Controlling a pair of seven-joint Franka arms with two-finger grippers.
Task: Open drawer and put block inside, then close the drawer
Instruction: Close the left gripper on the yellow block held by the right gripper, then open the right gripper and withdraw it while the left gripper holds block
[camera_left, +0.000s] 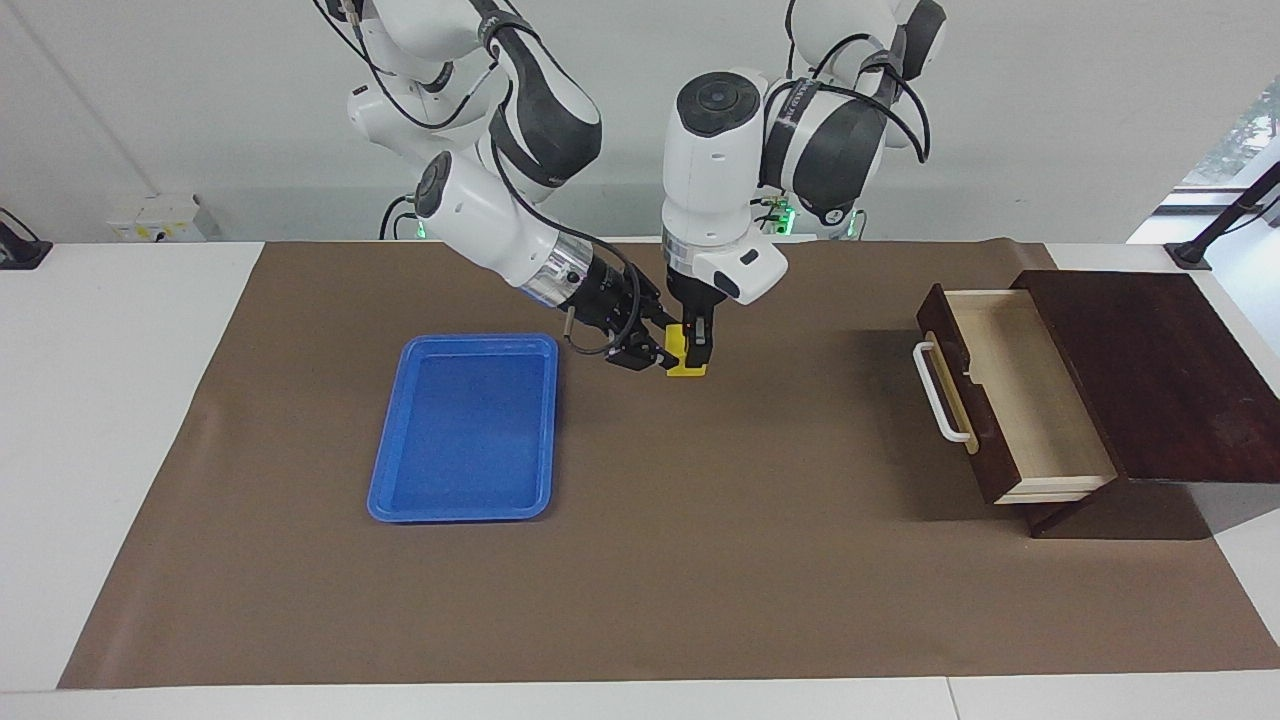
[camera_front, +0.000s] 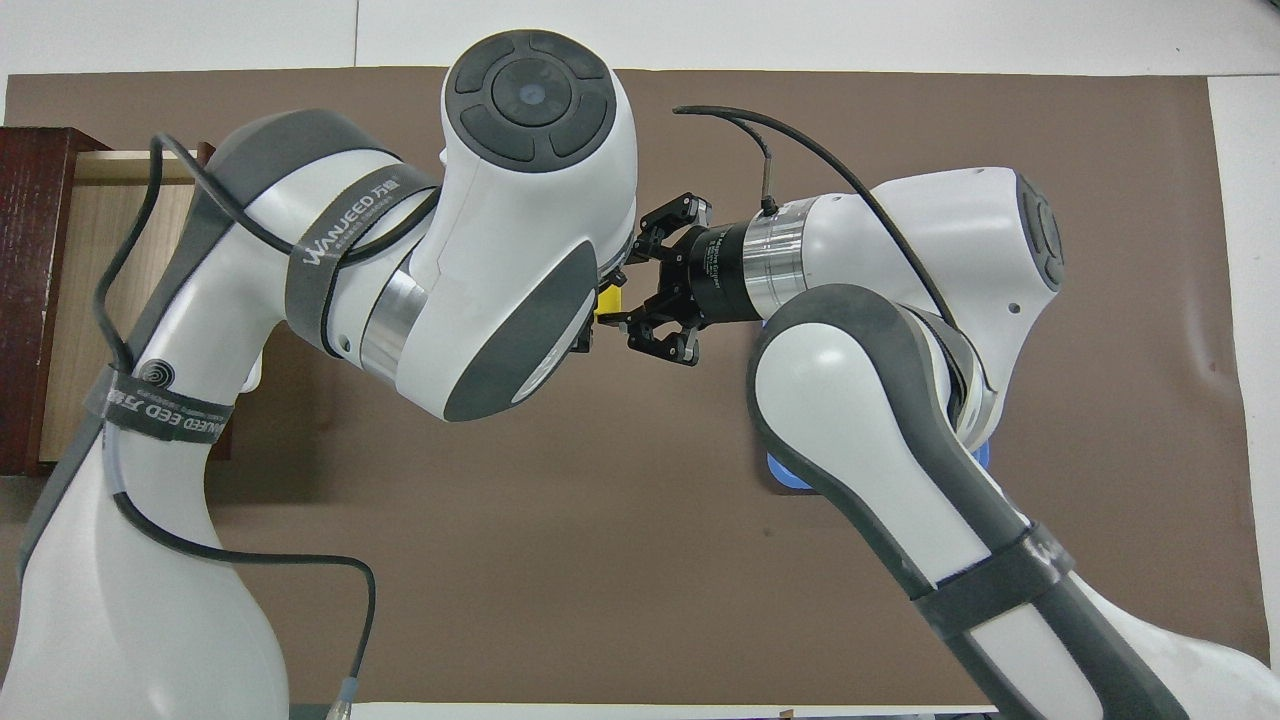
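Yellow block (camera_left: 685, 358): small cube, just above the brown mat (camera_left: 700, 560) near the table's middle, nearer to the robots than mid-mat. Gripped from above by the left gripper (camera_left: 692, 345), which points straight down, fingers clamped on the cube. In the overhead view only a sliver of the block (camera_front: 606, 304) shows, between the two wrists.

Right gripper (camera_left: 655, 352): slants in from 10 o'clock in the facing view, fingertips drawn together on the same block, at the side toward the right arm's end. Both grippers hold the one cube.

Drawer (camera_left: 1010, 395): pulled out of the dark brown wooden box (camera_left: 1150, 370) at the left arm's end of the table, 3 o'clock from the block in the facing view, well apart. Pale wood interior exposed; white bar handle (camera_left: 940, 392) on the front.

Blue tray (camera_left: 465, 425): flat on the mat, 8 o'clock from the block in the facing view, toward the right arm's end.
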